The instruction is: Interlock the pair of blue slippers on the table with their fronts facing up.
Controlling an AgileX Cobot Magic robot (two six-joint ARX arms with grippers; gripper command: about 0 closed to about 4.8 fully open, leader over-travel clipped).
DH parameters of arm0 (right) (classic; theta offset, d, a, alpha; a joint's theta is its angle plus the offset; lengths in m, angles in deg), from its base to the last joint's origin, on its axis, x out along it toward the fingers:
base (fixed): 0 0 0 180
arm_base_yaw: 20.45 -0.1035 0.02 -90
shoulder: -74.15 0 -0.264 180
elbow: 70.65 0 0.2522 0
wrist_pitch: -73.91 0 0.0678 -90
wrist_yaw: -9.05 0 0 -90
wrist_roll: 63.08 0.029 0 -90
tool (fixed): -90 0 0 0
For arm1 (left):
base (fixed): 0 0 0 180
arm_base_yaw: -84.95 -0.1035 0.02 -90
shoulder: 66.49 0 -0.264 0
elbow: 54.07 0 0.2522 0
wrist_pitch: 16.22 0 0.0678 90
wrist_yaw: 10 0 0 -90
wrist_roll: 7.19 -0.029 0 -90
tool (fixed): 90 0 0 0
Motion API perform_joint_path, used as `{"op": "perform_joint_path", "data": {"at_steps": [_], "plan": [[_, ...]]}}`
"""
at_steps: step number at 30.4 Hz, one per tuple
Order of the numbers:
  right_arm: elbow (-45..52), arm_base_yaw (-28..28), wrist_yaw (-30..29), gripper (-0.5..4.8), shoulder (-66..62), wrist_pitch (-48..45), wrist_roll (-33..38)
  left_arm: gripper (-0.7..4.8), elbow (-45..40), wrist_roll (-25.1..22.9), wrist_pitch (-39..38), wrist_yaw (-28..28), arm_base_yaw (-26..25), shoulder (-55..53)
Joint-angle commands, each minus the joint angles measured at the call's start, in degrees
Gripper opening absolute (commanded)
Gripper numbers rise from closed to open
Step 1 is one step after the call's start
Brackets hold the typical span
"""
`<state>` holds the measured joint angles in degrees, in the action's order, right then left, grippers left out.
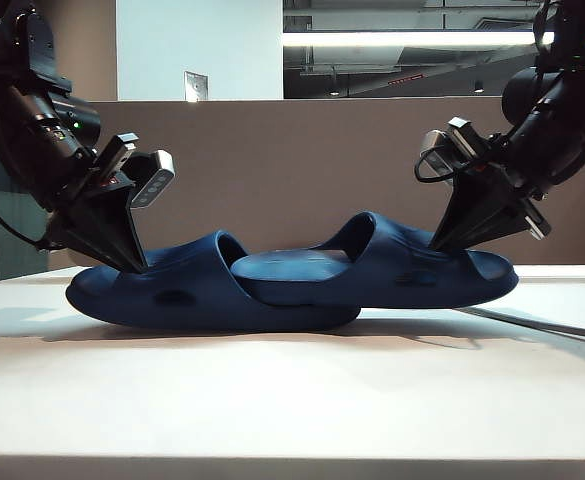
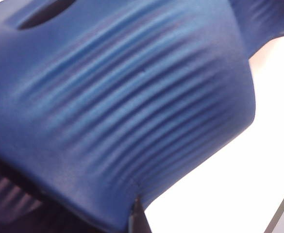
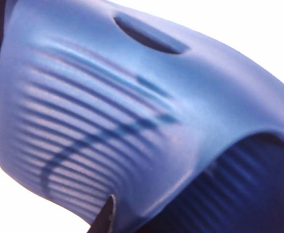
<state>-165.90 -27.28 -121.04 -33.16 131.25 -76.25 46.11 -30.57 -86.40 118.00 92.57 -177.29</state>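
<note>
Here the large white matte table (image 1: 272, 400) carries the pair of dark navy-blue moulded foam slippers, lying end to end with their straps upward. The left slipper (image 1: 202, 295) rests on the tabletop; the right slipper (image 1: 412, 270) has its heel slid under the left one's strap, its own toe end lifted a little off the surface. The left gripper (image 1: 137, 262) comes down at the left slipper's outer end, jaws pressed together on the edge of its ribbed strap (image 2: 132, 111). The right gripper (image 1: 442, 243) comes down at the right slipper, likewise pinching its ribbed strap (image 3: 98, 136). A brown-grey partition panel (image 1: 292, 170) stands behind the table
</note>
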Motion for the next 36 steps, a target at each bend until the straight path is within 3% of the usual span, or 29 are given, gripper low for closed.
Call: {"op": "perform_joint_path", "data": {"at_steps": [1, 24, 36], "plan": [[-0.24, -0.55, 4.42, -0.01, 0.04, -2.16, -0.48, -0.06, -0.07, -0.61, 0.39, -0.52, 0.24, 0.07], [-0.31, -3.69, 3.74, -0.01, 0.04, -8.15, -0.81, -0.06, 3.76, -1.57, 3.58, 3.43, 4.28, 0.04], [-0.31, -8.09, 3.74, -0.01, 0.02, -10.21, -0.83, -0.06, 4.61, -1.62, 4.0, 3.63, 7.23, -2.23]]}}
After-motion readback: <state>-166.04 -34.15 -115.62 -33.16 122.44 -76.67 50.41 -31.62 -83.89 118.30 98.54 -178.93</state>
